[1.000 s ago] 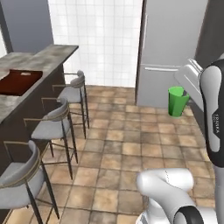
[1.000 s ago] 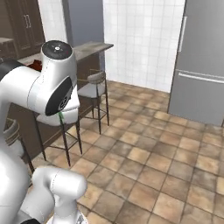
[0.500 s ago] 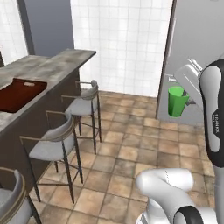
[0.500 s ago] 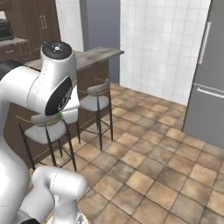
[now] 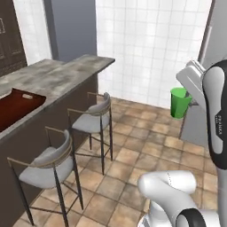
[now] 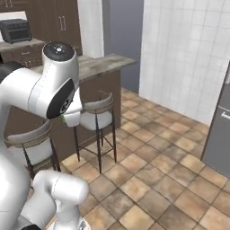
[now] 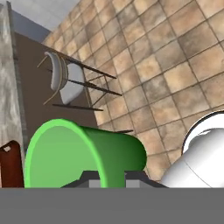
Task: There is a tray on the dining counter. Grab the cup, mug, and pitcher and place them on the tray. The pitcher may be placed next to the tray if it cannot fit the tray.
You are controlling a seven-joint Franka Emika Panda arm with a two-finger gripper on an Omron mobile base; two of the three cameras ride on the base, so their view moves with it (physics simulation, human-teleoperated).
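My gripper (image 5: 186, 102) is shut on the cup (image 5: 178, 102), a plain green tumbler tapering to a narrower base, held high over the tiled floor at the right of the left base view. In the hand view the cup (image 7: 83, 151) lies across the bottom, its open rim toward the camera, pinched between my fingertips (image 7: 131, 176). The dark reddish-brown tray (image 5: 17, 106) rests on the dining counter (image 5: 66, 75), well to the left of the cup. The tray (image 7: 11, 165) peeks in at the lower left of the hand view. Mug and pitcher are out of view.
Two grey stools (image 5: 92, 122) (image 5: 44, 166) stand along the dining counter's dark front, between me and the tray. A grey fridge (image 6: 220, 130) is at the right. A white tiled wall lies ahead, and a dark toaster oven (image 6: 15, 29) sits on the back worktop.
The whole picture has shifted: the base has moved, so the counter, stools and tray now look closer and larger. The cup stays held in the shut gripper.
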